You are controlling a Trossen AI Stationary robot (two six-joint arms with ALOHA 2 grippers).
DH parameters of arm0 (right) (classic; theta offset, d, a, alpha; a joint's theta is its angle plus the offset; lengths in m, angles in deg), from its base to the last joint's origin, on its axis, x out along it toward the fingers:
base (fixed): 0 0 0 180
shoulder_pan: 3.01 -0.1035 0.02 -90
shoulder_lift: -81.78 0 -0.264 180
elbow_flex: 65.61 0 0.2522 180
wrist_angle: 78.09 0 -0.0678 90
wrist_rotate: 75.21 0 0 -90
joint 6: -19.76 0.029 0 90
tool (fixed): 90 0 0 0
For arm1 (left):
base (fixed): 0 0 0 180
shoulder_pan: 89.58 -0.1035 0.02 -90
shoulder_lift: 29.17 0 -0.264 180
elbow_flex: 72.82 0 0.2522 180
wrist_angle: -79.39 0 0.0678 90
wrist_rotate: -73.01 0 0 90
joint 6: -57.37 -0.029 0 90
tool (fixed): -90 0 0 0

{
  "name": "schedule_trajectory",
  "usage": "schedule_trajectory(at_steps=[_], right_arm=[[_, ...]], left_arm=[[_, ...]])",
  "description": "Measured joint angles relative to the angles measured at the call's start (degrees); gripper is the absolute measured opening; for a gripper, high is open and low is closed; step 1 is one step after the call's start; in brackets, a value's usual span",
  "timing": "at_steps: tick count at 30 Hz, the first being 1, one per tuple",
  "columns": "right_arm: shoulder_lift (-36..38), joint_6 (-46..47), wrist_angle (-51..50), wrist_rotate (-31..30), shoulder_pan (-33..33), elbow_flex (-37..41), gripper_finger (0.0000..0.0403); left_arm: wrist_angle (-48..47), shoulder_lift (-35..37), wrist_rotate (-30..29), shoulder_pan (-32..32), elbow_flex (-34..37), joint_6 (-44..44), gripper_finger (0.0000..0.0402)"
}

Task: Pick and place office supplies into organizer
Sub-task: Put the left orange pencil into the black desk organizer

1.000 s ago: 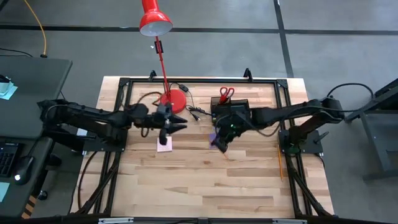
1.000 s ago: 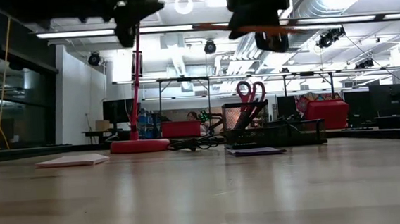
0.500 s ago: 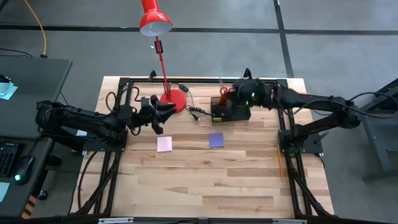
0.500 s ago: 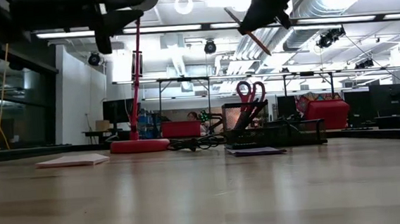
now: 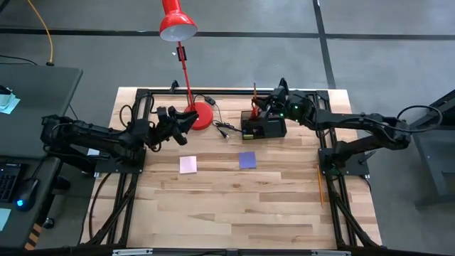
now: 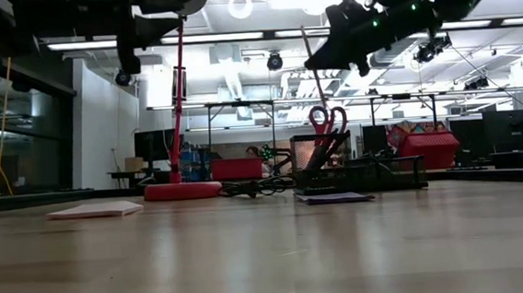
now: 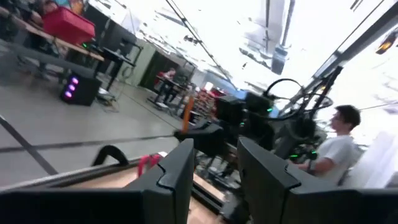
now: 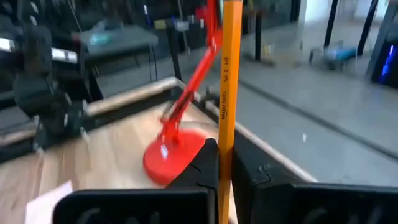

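Right end effector (image 5: 264,107) clamped on an orange pencil (image 8: 224,68), held near upright just above the black organizer (image 5: 264,128). Red-handled scissors (image 6: 327,131) stand inside the organizer. Purple pad (image 5: 247,160) lies on the tabletop (image 5: 284,206) in front of it; pink pad (image 5: 188,165) farther left. Left end effector (image 5: 186,119), fingers parted and empty, hovers left of the organizer.

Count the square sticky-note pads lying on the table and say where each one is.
2. The pink pad lies on the bare wood nearer the left arm; the purple pad lies just in front of the organizer. More may be hidden inside the organizer.
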Motion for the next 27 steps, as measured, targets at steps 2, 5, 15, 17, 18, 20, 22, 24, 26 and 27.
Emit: schedule_trajectory(at_steps=[2,5,15,17,18,20,22,24,26,27], right_arm=[[-1.5,0.6,6.4,1.1,0.2,1.6,0.0],[-4.4,2.0,8.7,1.6,0.2,2.0,0.0],[-15.3,4.8,18.6,-4.5,-2.0,2.0,0.0],[-17.0,4.6,19.7,-4.8,-2.0,2.0,0.0],[-17.9,4.6,20.2,-4.8,-2.0,2.0,0.0],[-19.3,4.9,22.1,-4.8,-2.0,2.0,0.0],[-20.4,5.0,23.8,-4.9,-2.0,1.9,0.0],[-21.5,4.8,23.9,-5.0,-2.0,1.9,0.0],[-22.2,5.0,23.9,-5.3,-2.0,1.9,0.0],[-22.4,5.0,23.9,-5.6,-2.0,1.9,0.0]], left_arm=[[0.0,0.0,1.2,0.0,0.0,2.1,0.0111],[0.0,0.0,1.5,0.0,0.0,3.4,0.0111],[0.5,0.1,4.6,0.0,0.0,5.0,0.0111],[0.5,0.1,5.8,0.0,0.0,5.1,0.0111],[0.5,0.1,6.4,0.0,0.0,5.3,0.0111],[0.5,0.1,8.1,0.0,0.0,5.4,0.0111],[0.5,0.1,9.1,0.0,0.0,5.4,0.0111],[0.5,0.1,9.6,0.0,0.0,5.5,0.0111],[0.5,0.1,9.6,0.0,0.0,5.5,0.0111],[0.5,0.1,9.6,0.0,0.0,5.5,0.0111]])
